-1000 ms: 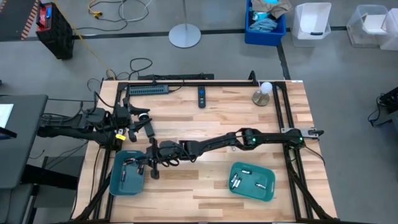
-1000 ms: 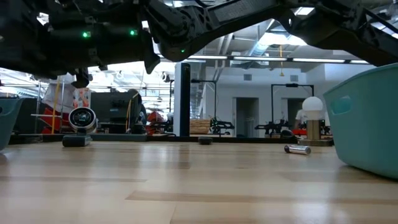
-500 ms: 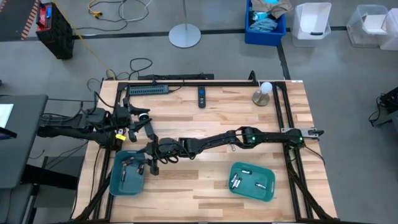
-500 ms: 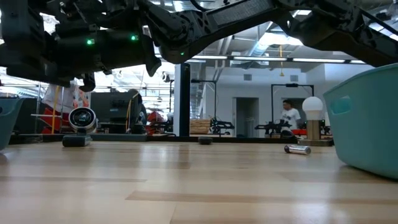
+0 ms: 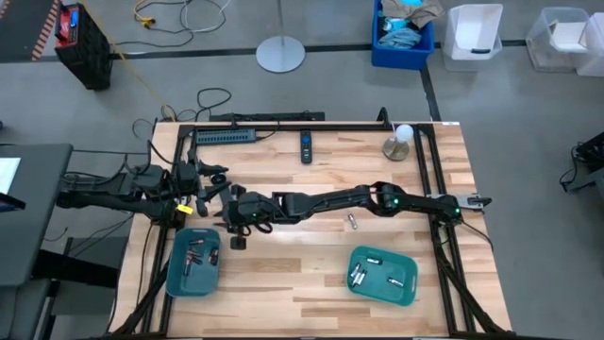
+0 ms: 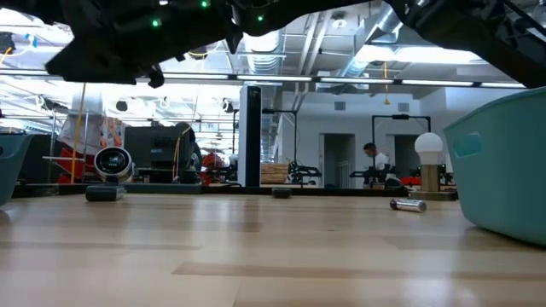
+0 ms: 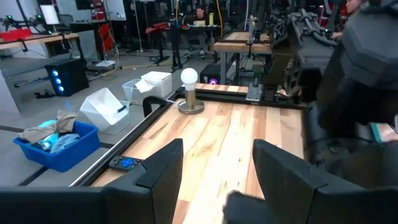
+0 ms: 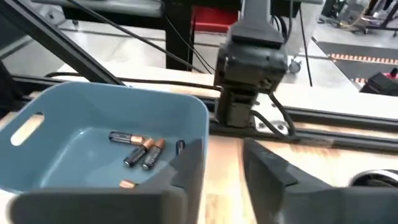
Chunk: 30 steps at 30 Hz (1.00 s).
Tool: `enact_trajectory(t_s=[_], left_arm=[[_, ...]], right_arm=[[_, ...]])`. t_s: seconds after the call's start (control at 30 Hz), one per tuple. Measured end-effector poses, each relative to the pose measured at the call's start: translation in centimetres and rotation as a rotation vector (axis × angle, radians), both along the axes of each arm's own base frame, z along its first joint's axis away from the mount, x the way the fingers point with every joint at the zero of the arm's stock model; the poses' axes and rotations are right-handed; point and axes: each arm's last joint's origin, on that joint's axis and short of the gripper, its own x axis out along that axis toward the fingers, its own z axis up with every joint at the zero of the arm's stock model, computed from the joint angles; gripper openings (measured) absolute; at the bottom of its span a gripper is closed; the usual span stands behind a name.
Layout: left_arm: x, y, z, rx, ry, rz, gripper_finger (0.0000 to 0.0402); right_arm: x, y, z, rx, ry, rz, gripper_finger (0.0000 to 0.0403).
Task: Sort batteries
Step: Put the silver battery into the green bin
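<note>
Several batteries (image 8: 140, 149) lie on the floor of the left teal tray (image 5: 175, 274). A few more lie in the right teal tray (image 5: 406, 288). One loose battery (image 5: 351, 222) rests on its side on the wood, also visible in the low view as the battery (image 6: 408, 205). My right gripper (image 5: 236, 236) reaches across the table and hovers just past the left tray's far right corner; it is open and empty in the right wrist view (image 8: 221, 177). My left gripper (image 5: 217, 184) hangs open and empty beyond the tray, its fingers apart (image 7: 217, 174).
A black remote (image 5: 306, 144) and a lamp-like knob with a white ball (image 5: 398, 142) sit near the far edge. A power strip (image 5: 225, 136) lies along the far left rail. The black frame rails (image 5: 427, 179) border the table. Bare wood spans between the two trays.
My right gripper has risen from over the left tray and drawn back toward the far edge. The right arm has swung toward the far edge with it, uncovering the loose battery at mid-table. In the low view the arm has lifted toward the picture's top.
</note>
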Motion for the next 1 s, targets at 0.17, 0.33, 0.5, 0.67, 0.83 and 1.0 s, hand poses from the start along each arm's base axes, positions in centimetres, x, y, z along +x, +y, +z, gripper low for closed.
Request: enact_trajectory(t_s=[0.17, 0.33, 0.5, 0.67, 0.83, 1.0], left_arm=[[0.1, -0.2, -0.2, -0.010, 0.009, -0.018, 0.0189], [0.9, -0.3, -1.3, 0.001, 0.028, -0.022, 0.0189], [1.7, -0.4, -1.5, 0.016, 0.043, -0.023, 0.0189], [1.6, -0.4, -1.3, 0.010, 0.021, -0.022, 0.0189], [2.0, -0.4, -1.5, -0.002, 0.040, -0.035, 0.0189], [4.2, -0.8, -2.2, 0.018, 0.100, -0.074, 0.0189]], right_arm=[[-0.1, -0.5, -0.8, -0.012, 0.065, -0.030, 0.0045], [-0.3, -0.7, -1.4, -0.041, 0.116, -0.102, 0.0010], [-0.4, -0.7, -2.8, -0.037, 0.131, -0.129, 0.0004], [-1.8, -0.1, -4.4, 0.013, -0.015, -0.127, 0.0002], [-6.6, -0.9, -5.1, 0.078, -0.135, -0.144, 0.0001], [-13.2, -2.2, -3.8, 0.081, -0.244, -0.215, 0.0001]])
